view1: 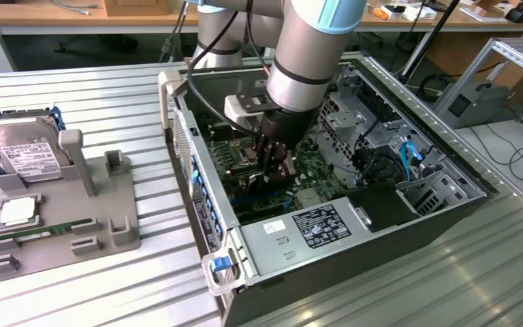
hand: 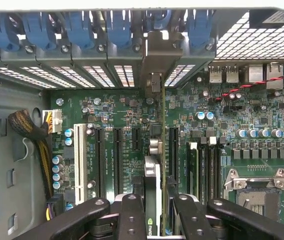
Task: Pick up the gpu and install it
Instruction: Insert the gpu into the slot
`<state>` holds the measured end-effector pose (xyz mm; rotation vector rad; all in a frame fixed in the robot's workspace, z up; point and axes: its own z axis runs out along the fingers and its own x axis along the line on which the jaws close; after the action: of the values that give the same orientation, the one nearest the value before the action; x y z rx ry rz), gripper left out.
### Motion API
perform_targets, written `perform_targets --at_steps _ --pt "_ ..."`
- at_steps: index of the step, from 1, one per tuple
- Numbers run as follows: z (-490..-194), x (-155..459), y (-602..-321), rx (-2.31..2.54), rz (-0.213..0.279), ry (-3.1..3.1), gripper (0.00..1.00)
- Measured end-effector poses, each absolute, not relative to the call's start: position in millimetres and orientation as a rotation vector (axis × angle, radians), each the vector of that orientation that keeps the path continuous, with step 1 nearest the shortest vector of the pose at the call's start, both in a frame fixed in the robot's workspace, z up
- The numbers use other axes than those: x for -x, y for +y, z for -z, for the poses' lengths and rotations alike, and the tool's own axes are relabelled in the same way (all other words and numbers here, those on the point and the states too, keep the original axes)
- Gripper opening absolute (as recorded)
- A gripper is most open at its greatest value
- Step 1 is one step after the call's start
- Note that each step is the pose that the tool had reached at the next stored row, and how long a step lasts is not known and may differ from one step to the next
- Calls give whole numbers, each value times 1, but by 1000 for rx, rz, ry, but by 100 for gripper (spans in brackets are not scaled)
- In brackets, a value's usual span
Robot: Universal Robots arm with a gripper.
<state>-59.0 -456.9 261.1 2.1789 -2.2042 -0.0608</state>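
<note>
Gpu (hand: 152,200): thin card, edge-on, matt dark face, bare silver metal bracket (hand: 154,55) at far end. Gripper (hand: 154,212): black matt fingers (hand: 132,215), screw heads set in. Motherboard (hand: 222,120): glossy green board, shiny metal capacitor tops. Slot clips (hand: 77,27): blue smooth plastic. Computer case (view1: 425,218): grey sheet metal, perforated panels. Holder tray (view1: 107,225): matt grey plastic. Hard drive (view1: 21,153): silver metal, white paper label. Table (view1: 107,88): ribbed brushed aluminium.

Even, bright overhead light across the workbench.
Soft glare streaks the ribbed table (view1: 443,272); the open case (view1: 425,204) interior sits shadowed.
</note>
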Motion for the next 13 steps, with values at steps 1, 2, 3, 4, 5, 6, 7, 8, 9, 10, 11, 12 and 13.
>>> perform_targets --at_steps 1,2,3,4,5,6,7,8,9,10,11,12,13 --pt "-261 59 -457 -2179 61 -2204 27" --pt "-261 59 -457 -2179 61 -2204 27" --pt "-260 59 -457 -2179 61 -2204 27" --pt "-260 59 -457 -2179 61 -2204 27" --pt "-260 59 -457 -2179 61 -2204 27" --pt "-260 59 -457 -2179 61 -2204 27" --pt "-259 58 -457 -2179 62 -2205 27" --pt "-259 58 -457 -2180 63 -2205 27" --pt "-259 58 -457 -2180 63 -2205 27" --pt "-258 58 -457 -2180 64 -2205 27" --pt "-258 58 -457 -2180 64 -2205 27" --pt "-258 58 -457 -2180 64 -2205 27" --pt "-258 58 -457 -2180 64 -2205 27"
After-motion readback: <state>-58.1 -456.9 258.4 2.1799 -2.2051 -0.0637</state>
